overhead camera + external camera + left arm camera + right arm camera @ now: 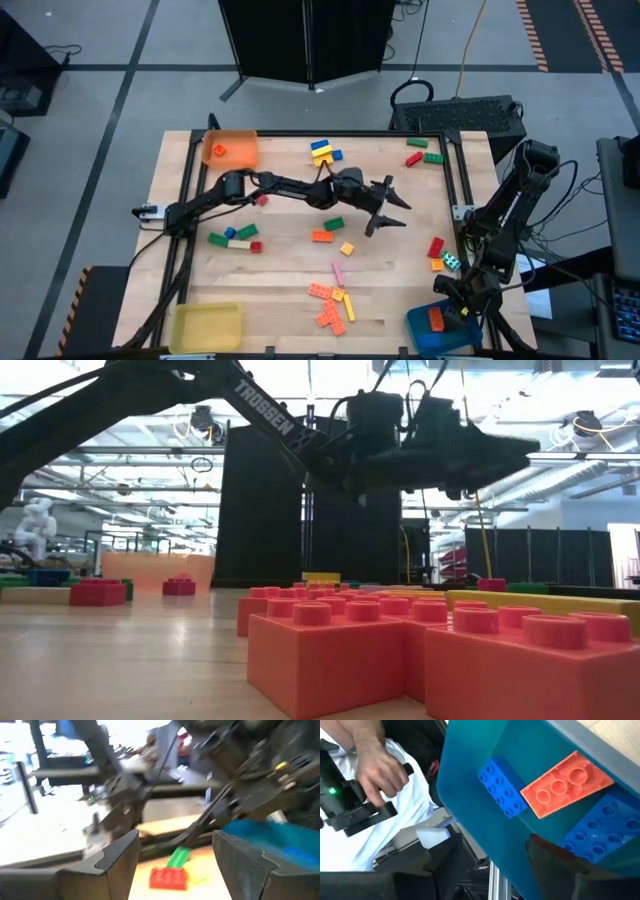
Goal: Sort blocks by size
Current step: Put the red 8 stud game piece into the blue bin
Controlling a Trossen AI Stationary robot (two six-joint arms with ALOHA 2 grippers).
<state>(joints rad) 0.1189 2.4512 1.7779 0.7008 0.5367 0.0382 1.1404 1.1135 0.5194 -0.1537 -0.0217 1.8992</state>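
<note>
From the table's centre, the left gripper (385, 208) hangs at two o'clock, fingers wide, empty. At five o'clock the right gripper (452, 312) sits over the blue tray (418, 337), spread apart, an orange block (566, 784) lying inside. It should lift clear before swinging away.

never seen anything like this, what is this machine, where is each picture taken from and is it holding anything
It is a robot with two dark arms at a wooden table, sorting toy blocks by size. One picture looks down from above, one looks level along the tabletop, and two come from cameras on the wrists. The left gripper hangs open and empty over the middle. The right gripper is open above the blue tray, where an orange block and blue blocks lie. Loose blocks, an orange tray and a yellow tray also sit there.
</note>
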